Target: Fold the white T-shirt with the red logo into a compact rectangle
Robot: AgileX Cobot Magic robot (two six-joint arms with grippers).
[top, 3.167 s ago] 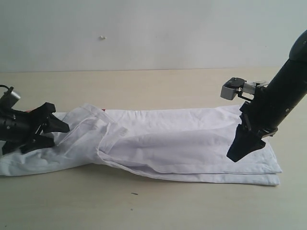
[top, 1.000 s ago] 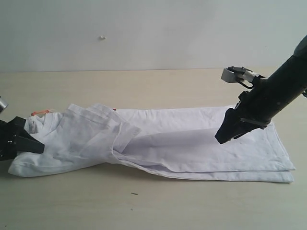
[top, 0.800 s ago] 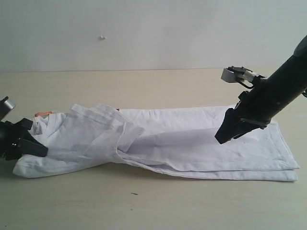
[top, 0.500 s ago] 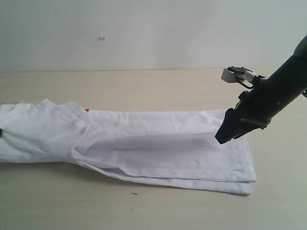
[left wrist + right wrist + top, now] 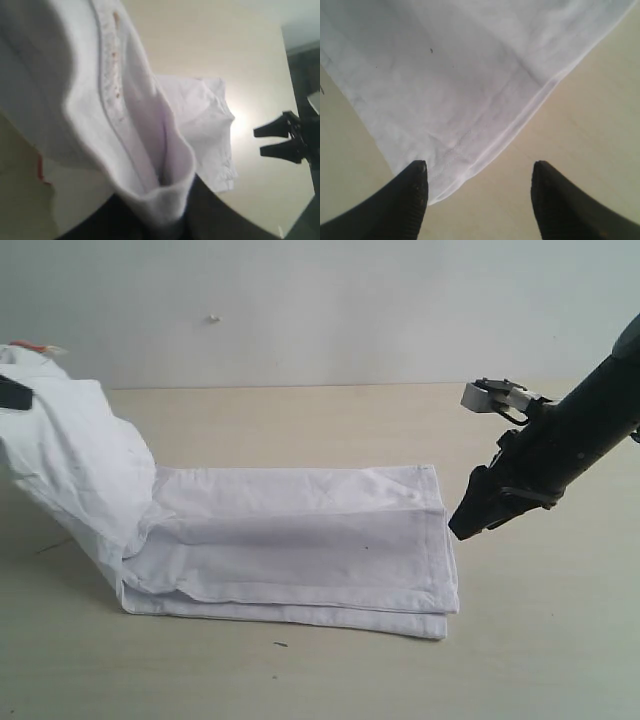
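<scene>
step: fold collar end over | left gripper (image 5: 167, 227) jaws pinching thin white cotton T-shirt (image 5: 300, 550) collar end, held high; rest lies flat on pale beige bench (image 5: 300, 680) | right gripper (image 5: 470, 525) jaws spread at hem corner, holding nothing | you: carry it toward the hem, taut, match edges before release

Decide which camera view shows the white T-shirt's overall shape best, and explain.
The exterior view: the white T-shirt appears nearly whole, one end lifted, the rest flat on the table. The left wrist view shows mostly a bunched fold close up; the right wrist view only one flat corner.
</scene>
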